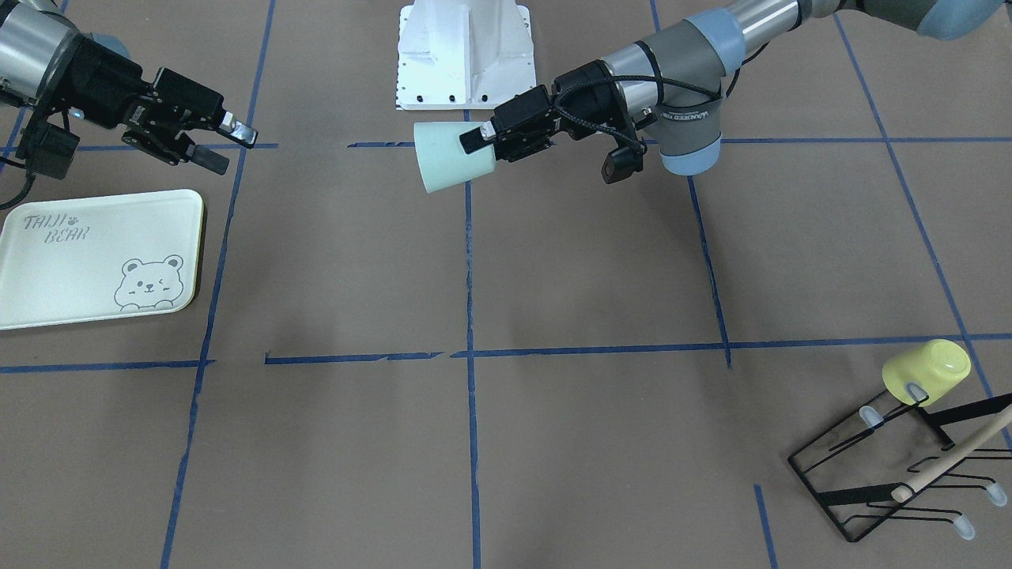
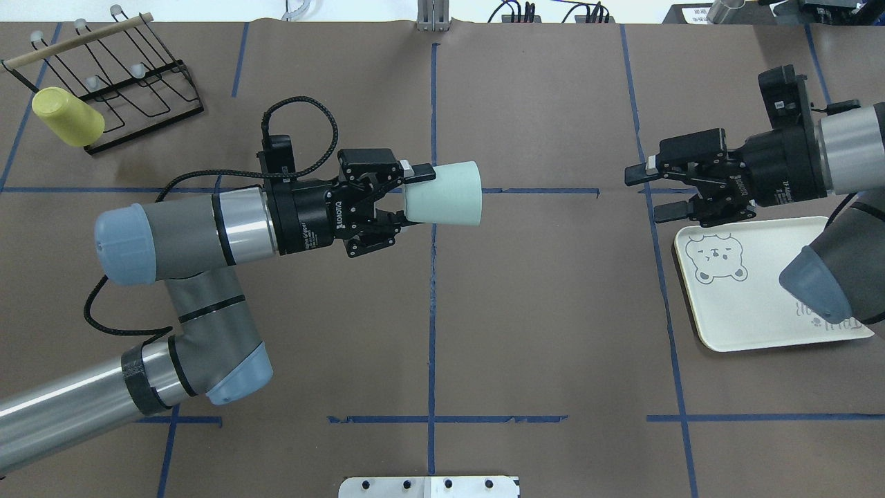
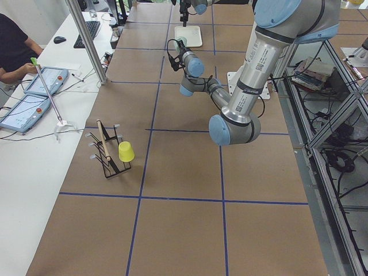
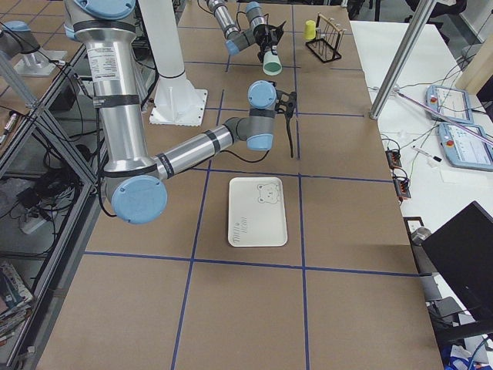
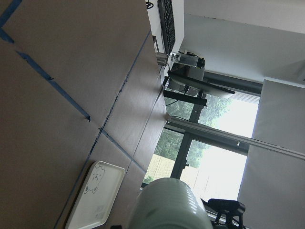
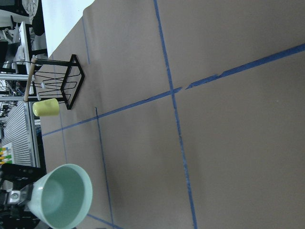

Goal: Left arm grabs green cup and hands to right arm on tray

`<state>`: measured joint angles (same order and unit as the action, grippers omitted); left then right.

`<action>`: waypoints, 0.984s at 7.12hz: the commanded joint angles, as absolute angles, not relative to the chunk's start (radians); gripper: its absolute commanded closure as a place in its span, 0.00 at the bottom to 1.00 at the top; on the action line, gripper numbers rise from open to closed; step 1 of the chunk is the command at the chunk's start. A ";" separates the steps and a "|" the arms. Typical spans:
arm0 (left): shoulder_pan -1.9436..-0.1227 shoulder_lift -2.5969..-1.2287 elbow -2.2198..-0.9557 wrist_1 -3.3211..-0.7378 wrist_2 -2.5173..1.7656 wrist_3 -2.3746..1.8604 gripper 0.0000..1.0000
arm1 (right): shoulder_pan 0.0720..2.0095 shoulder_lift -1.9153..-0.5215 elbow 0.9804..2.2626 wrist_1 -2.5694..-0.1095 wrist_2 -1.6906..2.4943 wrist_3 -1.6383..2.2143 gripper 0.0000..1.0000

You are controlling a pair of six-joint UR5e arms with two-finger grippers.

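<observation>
- The left arm's black two-finger gripper (image 2: 409, 197) is clamped on the narrow base end of the small, pale mint-green plastic tumbler, the green cup (image 2: 446, 194).
- The cup is held on its side in the air over the table's middle line. Its open mouth points toward the right arm, and it is not on the tray.
- The right arm's black two-finger gripper (image 2: 646, 194) is empty with its jaws apart. It is near a corner of the pale cream-green rectangular tray with the bear drawing (image 2: 747, 311) and well apart from the cup.
- The step in hand looks like the hand-over. The right gripper should take the wide end clear of the left fingers, since the smooth tapered wall may slip. The left gripper should let go only once that grip is firm.
- A yellow plastic cup (image 2: 67, 116) on the black wire rack (image 2: 138, 83) sits far off and plays no part.
</observation>
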<state>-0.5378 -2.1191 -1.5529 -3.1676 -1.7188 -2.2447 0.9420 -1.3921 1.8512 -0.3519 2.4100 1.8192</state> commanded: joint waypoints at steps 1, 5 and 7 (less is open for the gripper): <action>-0.535 -2.157 -1.546 -3.174 -1.753 -2.304 0.95 | 0.898 -1.318 1.852 -0.240 2.405 1.938 0.01; -0.534 -2.172 -1.548 -3.223 -1.756 -2.368 0.95 | 0.807 -1.302 1.839 0.104 2.151 2.196 0.02; -0.531 -2.175 -1.548 -3.240 -1.759 -2.416 0.95 | 0.787 -1.302 1.839 0.148 2.077 2.218 0.03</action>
